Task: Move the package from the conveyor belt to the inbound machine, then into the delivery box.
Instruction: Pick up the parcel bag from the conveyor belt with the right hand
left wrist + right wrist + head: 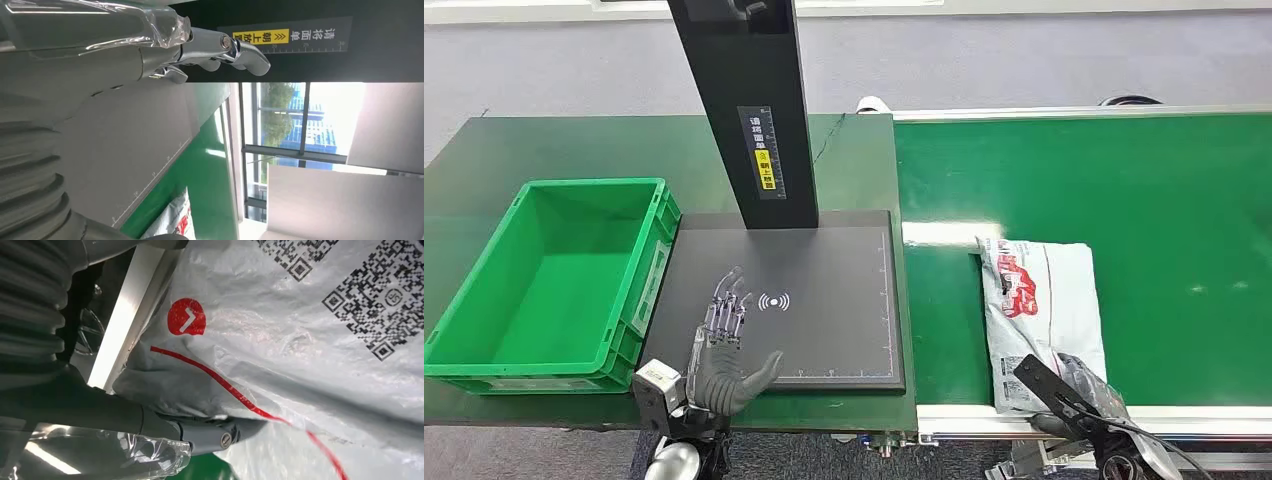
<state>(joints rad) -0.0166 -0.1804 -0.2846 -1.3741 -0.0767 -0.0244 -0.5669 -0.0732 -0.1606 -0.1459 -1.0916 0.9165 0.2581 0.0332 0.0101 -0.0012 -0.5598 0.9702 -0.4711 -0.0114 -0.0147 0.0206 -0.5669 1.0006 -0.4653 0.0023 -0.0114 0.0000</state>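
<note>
I see the package (1041, 305) in glossy, crinkled grey plastic film — the conveyor belt (1144, 190) smooth green with a sheen, the scanner plate (824, 270) matt dark, the crate (484, 300) shiny green plastic.

The black upright post (749, 110) of the inbound machine carries a label: white Chinese characters, too small to read, above a yellow strip; the left wrist view shows 朝上放置 on the yellow. A wireless-wave sign (774, 302) marks the dark scanning plate (844, 290). The package (310, 340) bears QR codes at 7 o'clock and a red roundel with a white chevron.
</note>
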